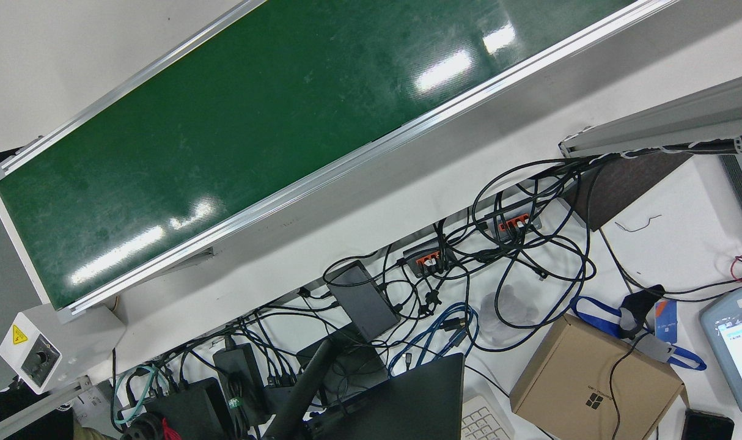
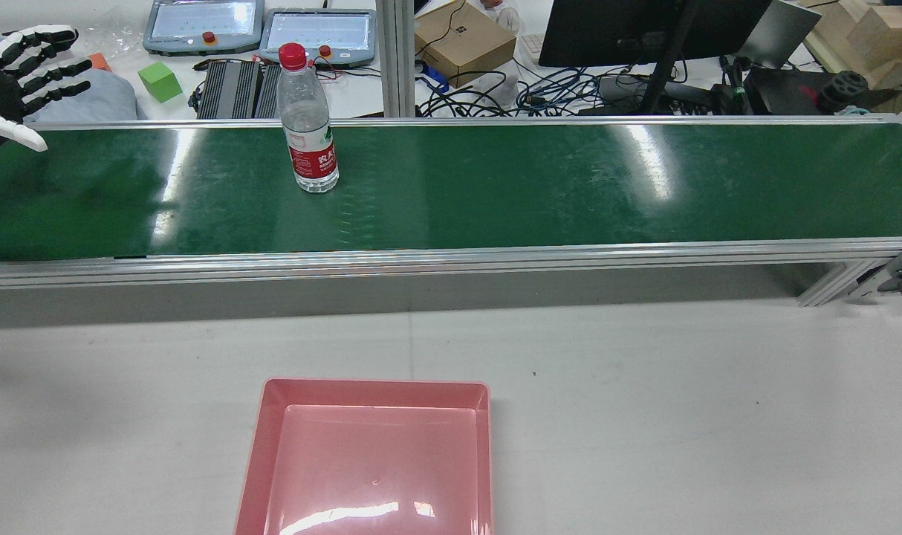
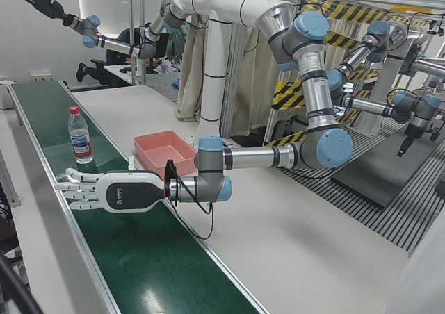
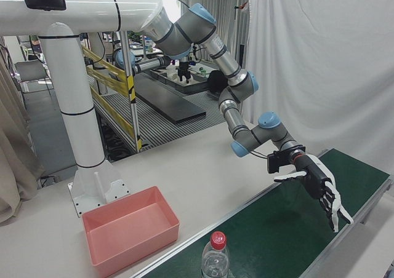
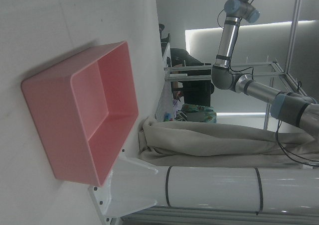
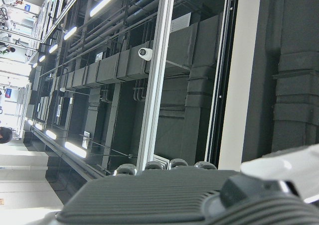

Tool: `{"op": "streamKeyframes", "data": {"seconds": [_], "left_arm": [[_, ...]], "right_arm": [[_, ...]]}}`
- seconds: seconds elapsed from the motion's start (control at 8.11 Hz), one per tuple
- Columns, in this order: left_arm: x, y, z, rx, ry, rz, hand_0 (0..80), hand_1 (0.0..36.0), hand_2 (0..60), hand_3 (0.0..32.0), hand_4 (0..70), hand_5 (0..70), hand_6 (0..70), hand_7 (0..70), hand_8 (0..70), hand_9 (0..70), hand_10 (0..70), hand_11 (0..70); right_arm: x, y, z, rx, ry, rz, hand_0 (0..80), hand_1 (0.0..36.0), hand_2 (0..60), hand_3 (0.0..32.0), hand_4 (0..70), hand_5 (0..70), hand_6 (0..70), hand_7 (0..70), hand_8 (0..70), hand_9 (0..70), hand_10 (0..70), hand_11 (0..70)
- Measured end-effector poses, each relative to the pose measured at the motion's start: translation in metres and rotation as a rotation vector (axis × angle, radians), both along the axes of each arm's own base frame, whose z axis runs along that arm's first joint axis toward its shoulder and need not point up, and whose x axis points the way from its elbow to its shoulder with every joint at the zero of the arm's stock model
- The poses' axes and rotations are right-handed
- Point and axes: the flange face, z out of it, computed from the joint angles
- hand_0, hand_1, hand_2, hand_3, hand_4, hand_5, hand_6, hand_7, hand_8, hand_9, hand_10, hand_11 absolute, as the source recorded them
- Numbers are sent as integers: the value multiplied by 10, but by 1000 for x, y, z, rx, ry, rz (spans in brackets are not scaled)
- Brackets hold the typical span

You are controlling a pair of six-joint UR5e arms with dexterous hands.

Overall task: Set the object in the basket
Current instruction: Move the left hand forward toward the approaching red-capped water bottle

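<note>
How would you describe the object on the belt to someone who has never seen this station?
Find the long green conveyor belt that crosses the table. Upright on it stands a clear plastic water bottle, the only thing on the belt, with a red cap and a red label.

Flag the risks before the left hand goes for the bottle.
1. The bottle stands tall and upright on the belt. The open left hand, low over the belt to one side, could knock it over on a sideways approach and send it rolling.
2. The basket looks shallow, so a bottle set down upright might topple out.
</note>
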Motion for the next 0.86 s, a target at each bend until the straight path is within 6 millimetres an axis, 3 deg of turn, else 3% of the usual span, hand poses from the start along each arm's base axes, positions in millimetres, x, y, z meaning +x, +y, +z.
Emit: {"op": "streamKeyframes", "data": {"seconds": [0.62,0.86], "left_arm": [[3,-4,-10,13,5,2,642,114,0,96,10,252,43,25,96,116,56,102],[19,-6,-21,19,12,20,637,103,0,96,33,261,54,33,110,116,75,129]], "right_arm": [[0,0,0,0,0,0,0,0,0,0,0,0,0,0,0,0,0,0],[0,0,0,-1,0,0,0,0,0,0,0,0,0,0,0,0,0,0]]}}
